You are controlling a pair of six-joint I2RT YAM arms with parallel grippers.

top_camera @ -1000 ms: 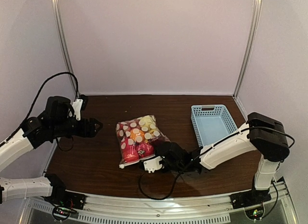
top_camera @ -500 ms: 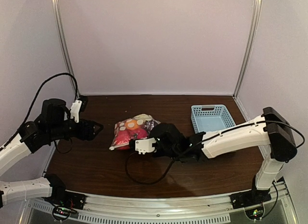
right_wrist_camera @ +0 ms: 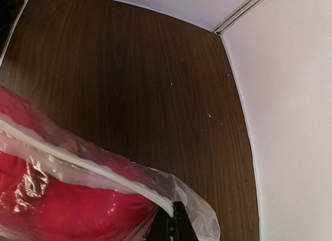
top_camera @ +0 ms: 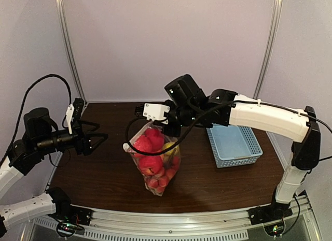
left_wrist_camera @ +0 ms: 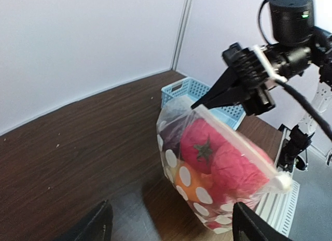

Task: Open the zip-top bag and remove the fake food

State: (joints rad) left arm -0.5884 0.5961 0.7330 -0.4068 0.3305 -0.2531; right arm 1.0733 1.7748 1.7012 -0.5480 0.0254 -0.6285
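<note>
Pinching bag by one rim corner with right tool, clamped shut. Dangling it upright over worktop middle, fruit slumped inside. Pointing zip strip from pinched corner toward left edge, at left tool: gaping wide, level with rim, well apart, nearer free corner. Hoisted since a second ago: then lying flat in worktop middle, right tool low beside.

Fake food inside zip-top bag; basket right of bag.
</note>
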